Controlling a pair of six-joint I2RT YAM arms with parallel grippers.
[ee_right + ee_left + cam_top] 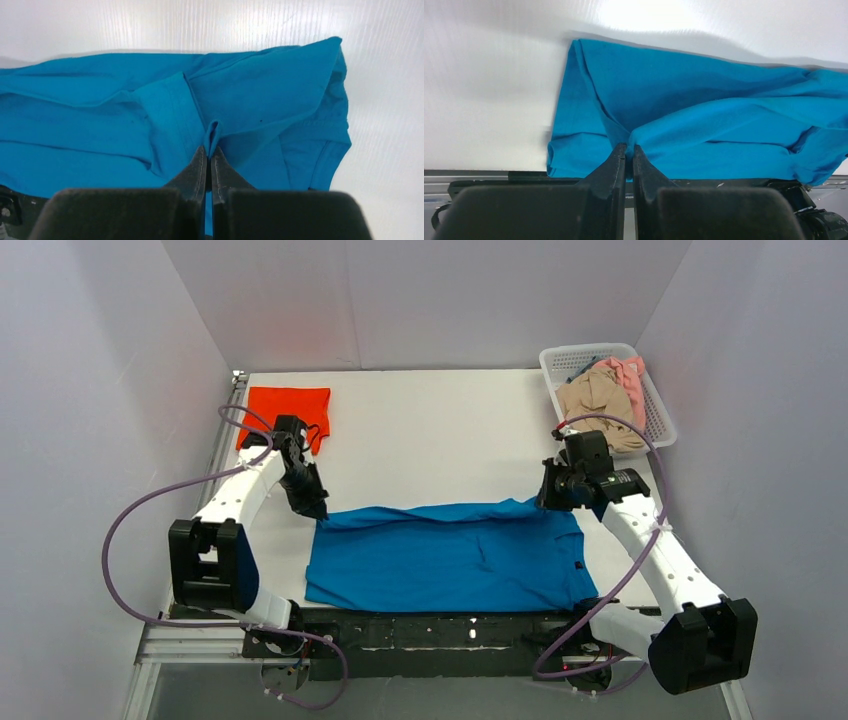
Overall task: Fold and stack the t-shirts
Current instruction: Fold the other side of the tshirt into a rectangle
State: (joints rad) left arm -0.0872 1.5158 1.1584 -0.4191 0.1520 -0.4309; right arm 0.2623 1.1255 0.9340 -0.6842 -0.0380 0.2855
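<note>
- Blue t-shirt (445, 558) lies spread at the 6 o'clock edge of the table (430, 430); far hem raised in a ridge
- Left gripper (629, 148) clenched on its 10 o'clock corner; right gripper (210, 150) pinching the 2 o'clock corner
- Judged light and limp; likely to sag between grips; corners are the best holds
</note>
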